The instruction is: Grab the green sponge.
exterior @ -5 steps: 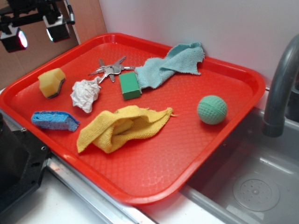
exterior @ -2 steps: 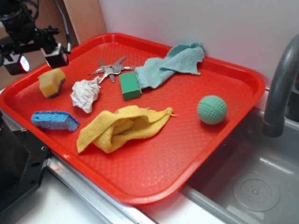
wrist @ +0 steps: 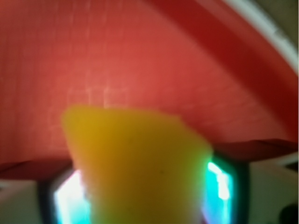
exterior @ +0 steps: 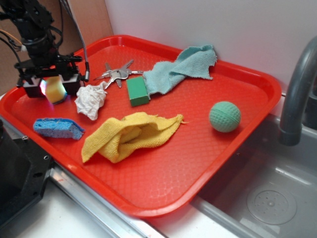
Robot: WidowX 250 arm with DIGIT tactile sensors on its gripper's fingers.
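The green sponge [exterior: 137, 90] is a small solid-green block lying on the red tray [exterior: 208, 148], just right of the key bunch [exterior: 116, 74] and touching the end of a teal cloth [exterior: 181, 69]. My gripper [exterior: 52, 88] is well to its left, lowered over the yellow sponge [exterior: 53, 89]. It is open, with one finger on each side of that yellow sponge. In the wrist view the yellow sponge [wrist: 140, 163] fills the space between the lit pads [wrist: 70, 200] of my gripper [wrist: 145, 205], and the green sponge is out of view.
A crumpled white tissue [exterior: 90, 100] lies between my gripper and the green sponge. A blue sponge [exterior: 58, 128] and a yellow cloth [exterior: 129, 135] lie toward the front. A green dimpled ball [exterior: 225, 116] sits at the right. A sink [exterior: 267, 198] and faucet [exterior: 297, 94] adjoin the tray.
My gripper has come down and slightly right from above the tray's far left corner, and now straddles the yellow sponge. The objects on the tray have not moved.
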